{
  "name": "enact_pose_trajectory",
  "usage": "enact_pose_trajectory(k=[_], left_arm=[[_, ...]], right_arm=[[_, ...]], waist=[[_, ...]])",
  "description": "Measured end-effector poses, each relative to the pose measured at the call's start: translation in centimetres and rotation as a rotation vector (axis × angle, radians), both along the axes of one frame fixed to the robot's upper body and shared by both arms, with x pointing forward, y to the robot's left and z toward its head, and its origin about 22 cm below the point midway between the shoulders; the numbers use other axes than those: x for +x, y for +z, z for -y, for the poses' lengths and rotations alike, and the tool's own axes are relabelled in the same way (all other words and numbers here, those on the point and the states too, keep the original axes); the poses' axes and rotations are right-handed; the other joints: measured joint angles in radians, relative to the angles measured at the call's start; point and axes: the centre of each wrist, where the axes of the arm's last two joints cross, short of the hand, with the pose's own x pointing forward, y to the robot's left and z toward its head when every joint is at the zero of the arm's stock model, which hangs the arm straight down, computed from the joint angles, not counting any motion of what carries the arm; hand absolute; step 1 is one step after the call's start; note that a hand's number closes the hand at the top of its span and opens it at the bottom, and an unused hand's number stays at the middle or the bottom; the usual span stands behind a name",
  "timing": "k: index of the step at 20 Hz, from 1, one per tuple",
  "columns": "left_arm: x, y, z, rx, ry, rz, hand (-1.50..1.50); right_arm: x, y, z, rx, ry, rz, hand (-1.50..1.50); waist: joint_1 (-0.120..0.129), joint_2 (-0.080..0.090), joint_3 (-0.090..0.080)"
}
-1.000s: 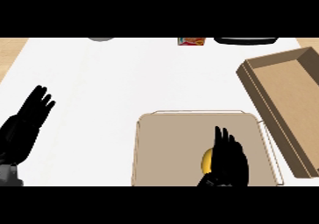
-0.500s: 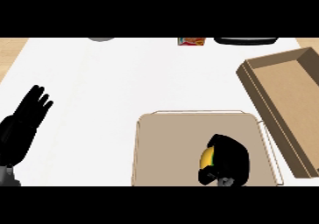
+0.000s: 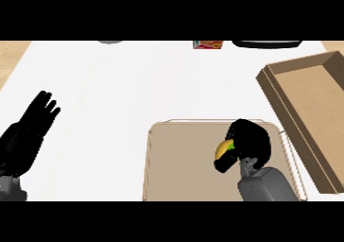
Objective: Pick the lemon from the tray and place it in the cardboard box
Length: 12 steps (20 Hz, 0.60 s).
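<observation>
A yellow lemon [image 3: 224,148] shows as a sliver at the left side of my right hand [image 3: 248,139], whose fingers and thumb curl round it over the tan tray [image 3: 182,165]; most of the lemon is hidden. I cannot tell whether the lemon still touches the tray. The open cardboard box [image 3: 311,108] lies to the right of the tray, slanting from the upper right toward the lower right. My left hand [image 3: 28,130] rests open at the view's left, fingers up, away from both.
Along the far edge of the white counter sit a grey object [image 3: 110,41], a small red-and-yellow item [image 3: 208,44] and a dark dish [image 3: 267,43]. Wooden surface shows at the top left corner.
My right hand went from flat over the lemon to curled round it, and has moved a little farther up the tray. The left hand has stayed in about the same place.
</observation>
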Motion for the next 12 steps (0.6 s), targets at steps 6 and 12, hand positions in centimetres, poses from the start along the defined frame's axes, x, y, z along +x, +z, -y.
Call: enact_pose_trajectory(k=[6, 12], left_arm=[[0.6, 0.5, 0.8, 0.003, -0.013, 0.007, 0.0], [0.3, 0.8, 0.7, -0.001, -0.002, 0.001, 0.0]], right_arm=[[6.8, 0.6, 2.8, 0.004, 0.066, 0.018, 1.5], [9.0, 3.3, 1.9, -0.049, 0.095, 0.139, 1.5]], waist=[[0.009, 0.002, 0.0], [0.001, -0.002, 0.0]])
